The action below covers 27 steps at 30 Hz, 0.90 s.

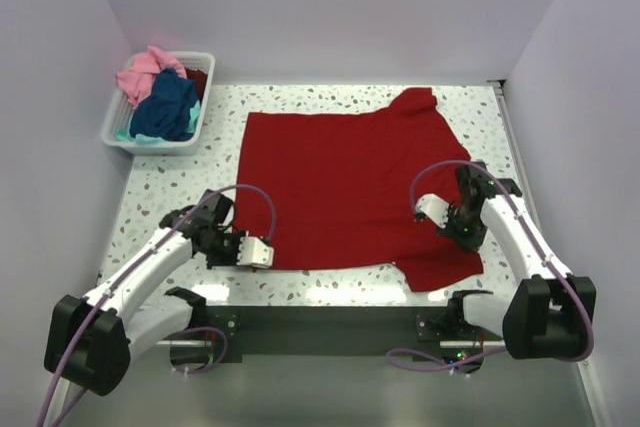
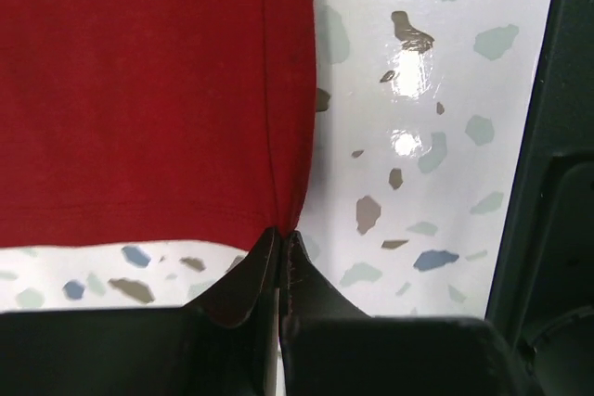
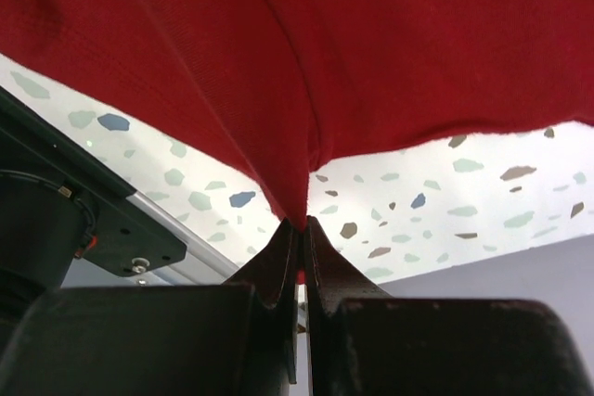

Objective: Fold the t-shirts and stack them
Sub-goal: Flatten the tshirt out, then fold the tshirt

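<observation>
Red t-shirt (image 1: 350,182): spread flat on the table (image 1: 170,187), to the right of the white basket (image 1: 112,129) and nearer to me.
My left gripper (image 2: 281,236): jaws pinched together on the shirt's near corner, basket side.
My right gripper (image 3: 303,224): clamped on a tented fold of the same shirt, on the side away from the basket.
Basket load: pink t-shirt (image 1: 140,75), navy t-shirt, teal t-shirt and dark red t-shirt heaped inside.

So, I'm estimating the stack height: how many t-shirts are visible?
5: a deep red t-shirt spread on the table; a pink one, navy one, teal one and dark red one heaped in the basket. More may be buried there.
</observation>
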Tool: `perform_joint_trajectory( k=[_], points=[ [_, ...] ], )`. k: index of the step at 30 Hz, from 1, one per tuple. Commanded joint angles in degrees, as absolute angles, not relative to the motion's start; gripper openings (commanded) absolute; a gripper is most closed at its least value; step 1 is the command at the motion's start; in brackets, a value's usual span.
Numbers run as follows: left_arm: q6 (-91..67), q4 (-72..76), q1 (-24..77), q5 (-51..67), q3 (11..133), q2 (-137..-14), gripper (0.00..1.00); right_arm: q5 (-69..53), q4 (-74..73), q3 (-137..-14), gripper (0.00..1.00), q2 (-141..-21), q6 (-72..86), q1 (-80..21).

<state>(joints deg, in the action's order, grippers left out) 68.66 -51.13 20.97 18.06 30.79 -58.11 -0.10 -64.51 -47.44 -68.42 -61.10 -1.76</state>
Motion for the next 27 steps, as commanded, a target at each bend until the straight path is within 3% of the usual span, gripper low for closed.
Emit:
perform_joint_trajectory(
  k=[1,27],
  points=[
    [71.28,-59.14,17.77,21.97,37.78,-57.48,0.0,1.06,-66.97,-48.69,0.0,-67.06,-63.45,-0.18],
    [66.36,-53.36,10.72,24.87,63.1,-82.96,0.0,-1.32,-69.61,-77.42,0.0,-93.59,-67.59,1.85]
  ],
)
